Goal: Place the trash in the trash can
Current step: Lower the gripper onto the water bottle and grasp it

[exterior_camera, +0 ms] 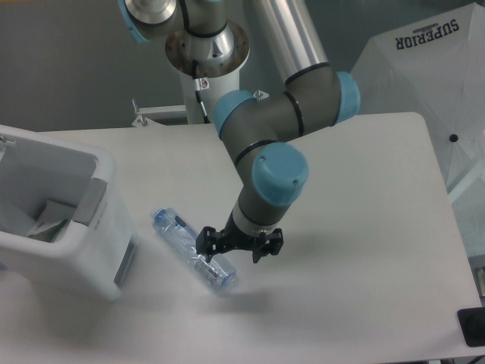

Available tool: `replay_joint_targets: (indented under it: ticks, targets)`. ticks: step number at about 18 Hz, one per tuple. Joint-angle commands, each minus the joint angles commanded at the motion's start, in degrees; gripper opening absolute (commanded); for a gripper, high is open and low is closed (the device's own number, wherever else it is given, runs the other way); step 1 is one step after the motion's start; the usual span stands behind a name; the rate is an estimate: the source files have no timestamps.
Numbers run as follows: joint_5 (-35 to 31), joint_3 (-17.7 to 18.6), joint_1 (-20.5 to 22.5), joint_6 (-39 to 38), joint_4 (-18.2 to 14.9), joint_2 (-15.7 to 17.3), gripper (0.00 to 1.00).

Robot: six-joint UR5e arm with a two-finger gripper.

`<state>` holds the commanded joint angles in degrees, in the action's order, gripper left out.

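Observation:
A clear plastic bottle (189,249) with a blue cap lies on its side on the white table, slanting from upper left to lower right. My gripper (232,250) hangs open just above and to the right of the bottle's lower half, its left finger over the bottle's edge and nothing held. The white trash can (57,220) stands at the left edge with a grey panel on its right side. Inside it lies something flat and pale (47,218), too dim to make out.
A white canopy with "SUPERIOR" printed on it (432,68) stands beyond the table's right edge. A small black object (471,326) sits at the lower right corner. The arm's base column (204,76) rises behind the table's far edge.

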<state>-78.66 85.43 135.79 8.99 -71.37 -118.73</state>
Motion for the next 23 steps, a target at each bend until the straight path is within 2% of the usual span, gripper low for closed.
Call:
replay_joint_targets:
  ticks: [3, 10, 14, 21, 22, 23]
  targets:
    - [-2.28, -0.62, -1.31, -4.58, 0.09, -2.02, 1.00]
    - [-3.34, -0.88, -3.43, -7.57, 0.09, -4.83, 1.00]
    - [-4.74, -3.16, -4.31, -9.68, 0.00, -7.56, 1.00]
    - [-6.41, -3.34, -4.48, -10.39, 0.09, -8.79, 1.00]
    - [-7.11, -3.43, -4.48, -10.39, 0.17, -9.06, 0.97]
    - [-7.47, -3.52, -4.48, -10.48, 0.18, -9.32, 0.90]
